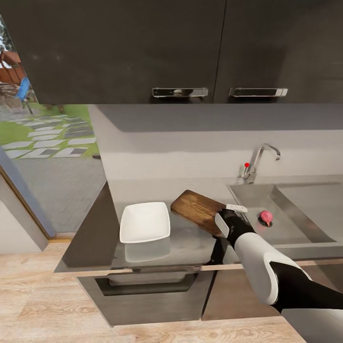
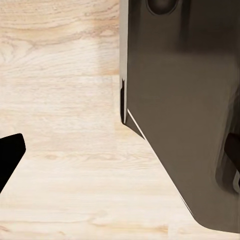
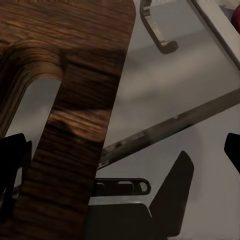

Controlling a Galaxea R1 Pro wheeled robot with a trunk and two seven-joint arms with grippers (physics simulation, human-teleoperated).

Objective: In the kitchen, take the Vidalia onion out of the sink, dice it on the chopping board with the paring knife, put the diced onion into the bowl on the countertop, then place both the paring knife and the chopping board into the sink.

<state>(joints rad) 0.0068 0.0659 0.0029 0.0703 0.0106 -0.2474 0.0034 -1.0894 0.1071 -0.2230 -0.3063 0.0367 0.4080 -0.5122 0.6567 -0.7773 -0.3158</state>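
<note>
Grey and faintly mirror-like, the countertop (image 1: 190, 243) runs with a pale front edge over dark cabinets, matt dark wall cupboards with chrome bar handles above it. Near its left end sits the bowl (image 1: 145, 221), glossy white, shallow, square with rounded corners, its reflection showing in the worktop below it. Just beside it, towards the sink, lies the chopping board (image 1: 196, 208), dark brown wood with a strong streaky grain and rounded corners, set askew with one corner close to the sink's edge. The sink (image 1: 295, 228) is a brushed steel rectangular basin with a curved chrome tap (image 1: 261, 161) and a small red knob; a rounded reddish onion (image 1: 266, 217) rests in the basin near the drain. The right gripper (image 1: 227, 220), black with a white forearm shell, hangs over the board's sink-side corner; in the right wrist view its dark fingertips (image 3: 12, 160) stand spread apart, released, with the board's grain (image 3: 75, 100) between them. The left wrist view shows light plank flooring (image 2: 60, 125) and a dark cabinet side (image 2: 185, 115); whether that gripper is open I cannot tell.
</note>
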